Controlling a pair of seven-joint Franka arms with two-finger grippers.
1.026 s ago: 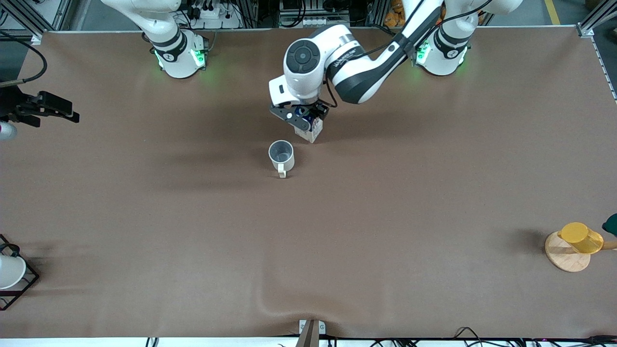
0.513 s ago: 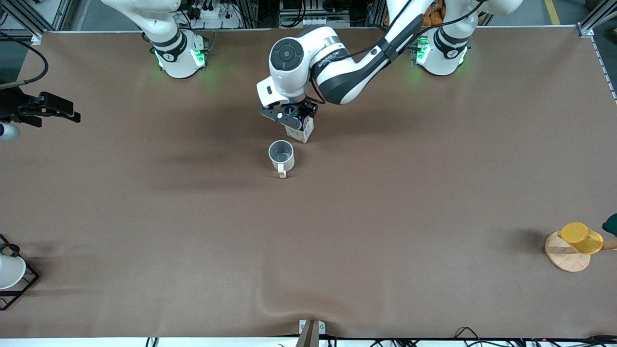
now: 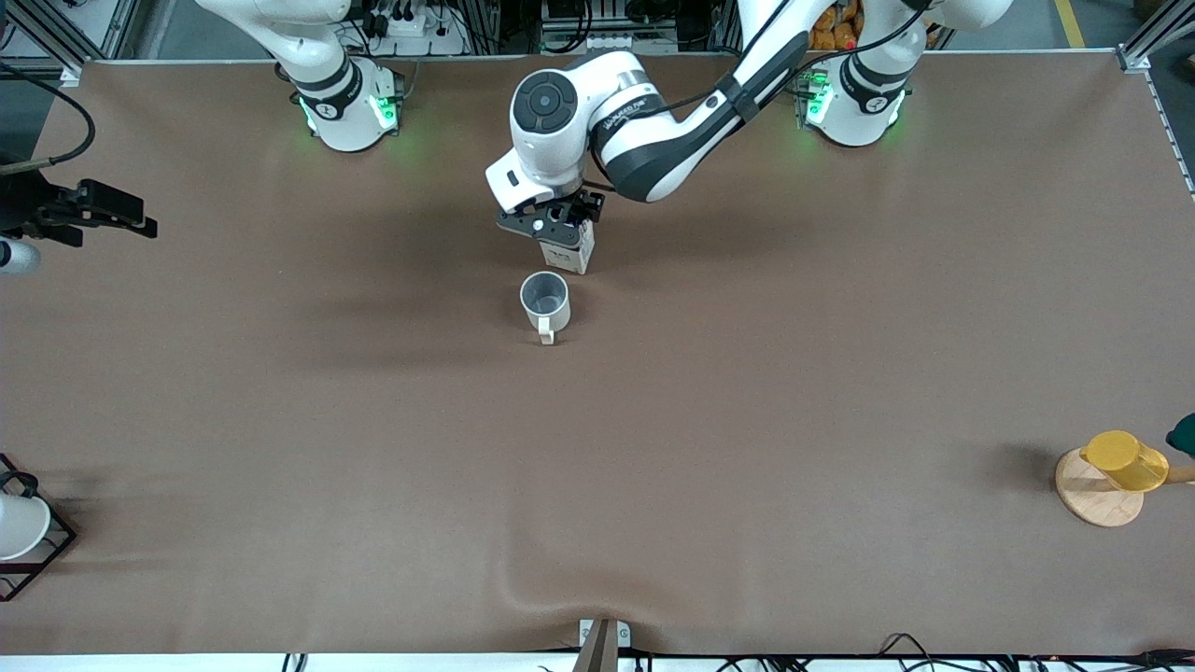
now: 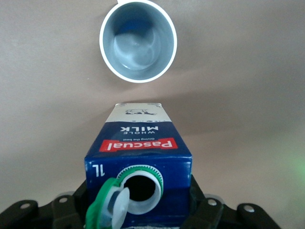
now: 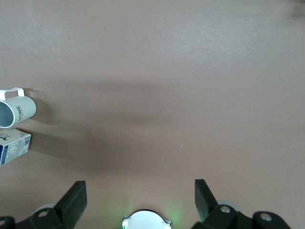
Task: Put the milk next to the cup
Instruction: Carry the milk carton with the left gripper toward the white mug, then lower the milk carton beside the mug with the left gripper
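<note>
Half a second on, swung milk point(image 3: 566, 254), gripped by left jaws, just beside cup point(image 3: 544, 301). Nearly placed; right jaws agape, waiting over table point(image 3: 747, 420) edge.

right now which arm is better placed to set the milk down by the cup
Left. Its end effector grips the milk just above the table, close beside the cup. The right end effector waits open near its base, holding nothing.

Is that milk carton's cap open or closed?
Open. In the left wrist view the milk shows a dark round spout hole, with its green-rimmed cap flipped aside.
</note>
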